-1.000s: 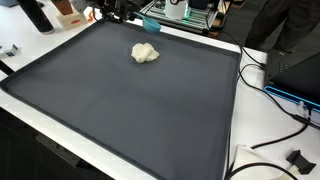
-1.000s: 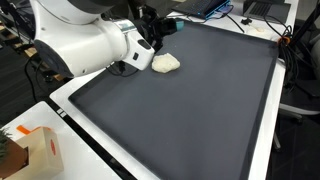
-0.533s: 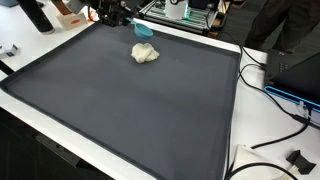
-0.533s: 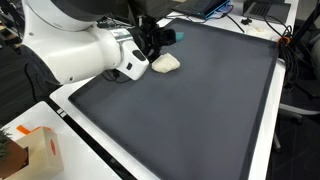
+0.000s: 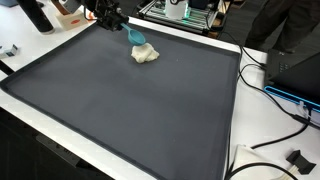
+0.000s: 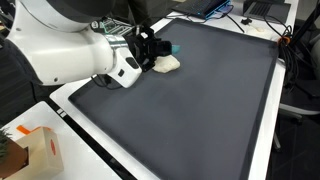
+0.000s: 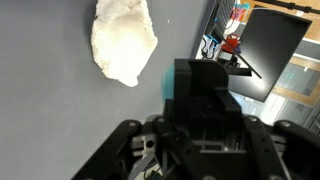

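Note:
My gripper (image 5: 126, 26) is shut on a small teal object (image 5: 139, 36) and holds it just above the dark mat, close beside a white crumpled lump (image 5: 146, 54). In the other exterior view the gripper (image 6: 155, 48) and the teal object (image 6: 173, 48) hang just over the lump (image 6: 167, 63). In the wrist view the black fingertips show in the middle. A strip of the teal object (image 7: 170, 82) shows by them, and the lump (image 7: 123, 40) lies at upper left.
A large dark mat (image 5: 130, 110) covers the white table (image 5: 245, 120). Cables and a black device (image 5: 295, 75) lie past its right edge. Equipment (image 5: 185, 12) stands at the back. A cardboard box (image 6: 30, 150) sits by the table corner.
The gripper with the teal object has moved away from the mat's back edge and lower, ending close to the white lump. The lump has not moved.

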Controlling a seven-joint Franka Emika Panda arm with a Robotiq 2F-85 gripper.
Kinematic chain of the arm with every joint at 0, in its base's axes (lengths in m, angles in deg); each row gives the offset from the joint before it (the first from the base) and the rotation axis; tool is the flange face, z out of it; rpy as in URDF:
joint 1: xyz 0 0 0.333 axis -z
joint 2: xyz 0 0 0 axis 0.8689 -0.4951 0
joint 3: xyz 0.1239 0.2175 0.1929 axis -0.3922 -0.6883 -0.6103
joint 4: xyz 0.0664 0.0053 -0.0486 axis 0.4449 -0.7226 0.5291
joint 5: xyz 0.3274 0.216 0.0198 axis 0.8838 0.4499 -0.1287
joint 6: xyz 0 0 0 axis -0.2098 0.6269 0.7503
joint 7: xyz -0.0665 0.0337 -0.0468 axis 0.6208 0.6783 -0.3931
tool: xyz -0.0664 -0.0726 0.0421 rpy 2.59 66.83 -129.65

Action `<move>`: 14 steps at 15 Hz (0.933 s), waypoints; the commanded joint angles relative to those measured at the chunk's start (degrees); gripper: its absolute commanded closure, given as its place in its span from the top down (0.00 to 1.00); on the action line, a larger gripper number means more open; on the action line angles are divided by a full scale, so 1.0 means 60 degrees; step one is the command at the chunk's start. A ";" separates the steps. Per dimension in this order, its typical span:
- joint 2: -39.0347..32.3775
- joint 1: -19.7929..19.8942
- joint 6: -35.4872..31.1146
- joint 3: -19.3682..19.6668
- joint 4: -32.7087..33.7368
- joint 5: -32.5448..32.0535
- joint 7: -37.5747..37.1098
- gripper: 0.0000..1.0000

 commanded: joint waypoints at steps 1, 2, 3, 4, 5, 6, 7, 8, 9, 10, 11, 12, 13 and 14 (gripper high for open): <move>-0.0111 0.0075 -0.0218 -0.0011 0.0144 -0.0540 -0.0324 0.25; -0.0120 0.0080 -0.0282 -0.0023 0.0143 -0.0667 -0.0364 0.25; -0.0130 0.0082 -0.0332 -0.0036 0.0149 -0.0780 -0.0401 0.25; -0.0138 0.0089 -0.0394 -0.0048 0.0150 -0.0871 -0.0430 0.25; -0.0130 0.0097 -0.0476 -0.0055 0.0136 -0.0955 -0.0447 0.25; -0.0122 0.0107 -0.0510 -0.0067 0.0125 -0.1013 -0.0466 0.25; -0.0099 0.0129 -0.0462 -0.0072 0.0127 -0.1092 -0.0500 0.25; -0.0039 0.0143 -0.0445 -0.0057 0.0099 -0.1180 -0.0552 0.25; 0.0092 0.0121 -0.0496 -0.0021 0.0002 -0.1334 -0.0638 0.25; 0.0164 0.0119 -0.0507 -0.0011 -0.0039 -0.1461 -0.0696 0.25; 0.0247 0.0104 -0.0545 0.0007 -0.0086 -0.1623 -0.0821 0.25; 0.0383 0.0054 -0.0643 0.0042 -0.0166 -0.1864 -0.1002 0.25; 0.0504 0.0025 -0.0734 0.0052 -0.0230 -0.2073 -0.1169 0.25; 0.0666 -0.0008 -0.0881 0.0051 -0.0316 -0.2272 -0.1352 0.25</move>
